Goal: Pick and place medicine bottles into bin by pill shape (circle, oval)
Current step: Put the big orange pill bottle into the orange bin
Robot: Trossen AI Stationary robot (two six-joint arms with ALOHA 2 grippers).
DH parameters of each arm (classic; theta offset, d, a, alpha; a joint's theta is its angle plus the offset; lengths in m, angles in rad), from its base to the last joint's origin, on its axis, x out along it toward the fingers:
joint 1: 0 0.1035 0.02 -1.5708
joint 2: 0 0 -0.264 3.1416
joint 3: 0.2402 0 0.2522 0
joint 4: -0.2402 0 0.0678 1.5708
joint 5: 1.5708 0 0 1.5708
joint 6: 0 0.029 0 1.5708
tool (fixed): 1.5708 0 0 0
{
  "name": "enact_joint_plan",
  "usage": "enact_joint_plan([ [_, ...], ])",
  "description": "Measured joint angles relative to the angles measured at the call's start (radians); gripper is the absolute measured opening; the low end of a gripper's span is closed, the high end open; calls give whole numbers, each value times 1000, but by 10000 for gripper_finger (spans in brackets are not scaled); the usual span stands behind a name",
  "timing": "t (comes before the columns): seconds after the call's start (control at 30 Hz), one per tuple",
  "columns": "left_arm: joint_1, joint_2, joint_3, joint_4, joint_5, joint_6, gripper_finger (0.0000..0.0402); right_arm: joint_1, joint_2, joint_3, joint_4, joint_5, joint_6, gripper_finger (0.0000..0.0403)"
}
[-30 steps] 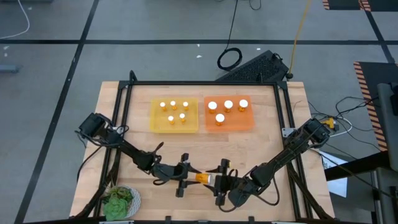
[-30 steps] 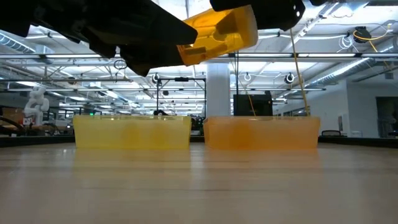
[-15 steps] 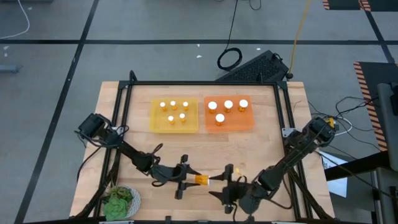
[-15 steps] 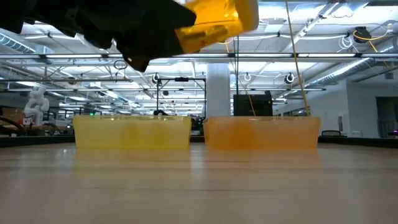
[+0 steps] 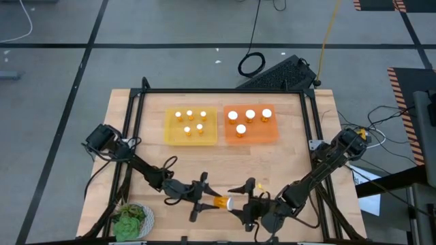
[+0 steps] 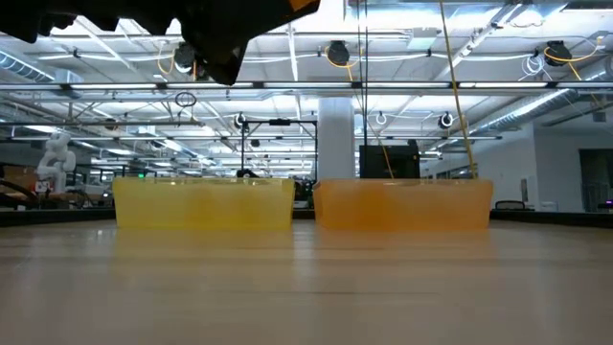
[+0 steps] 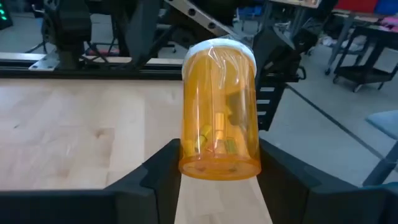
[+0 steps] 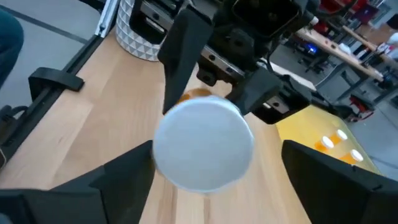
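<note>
We see left gripper (image 5: 204,202) clamped on medicine bottle (image 5: 219,202) near the table's (image 5: 300,146) front edge, right gripper (image 5: 246,202) fingers apart just beside its cap, yellow bin (image 5: 191,126) and orange bin (image 5: 251,124) at back, bare wood between, open workshop behind.

Two bins (image 5: 191,126) sit side by side at the table's (image 5: 300,156) far edge — nearer, both grippers meet around one bottle (image 5: 219,202).
</note>
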Motion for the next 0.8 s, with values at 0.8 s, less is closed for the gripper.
enact_joint_plan([
  [0.8, -6, 0, 0, -8, 33, 64, 244, 1, 0, 0, 125, -80, -79, 228],
])
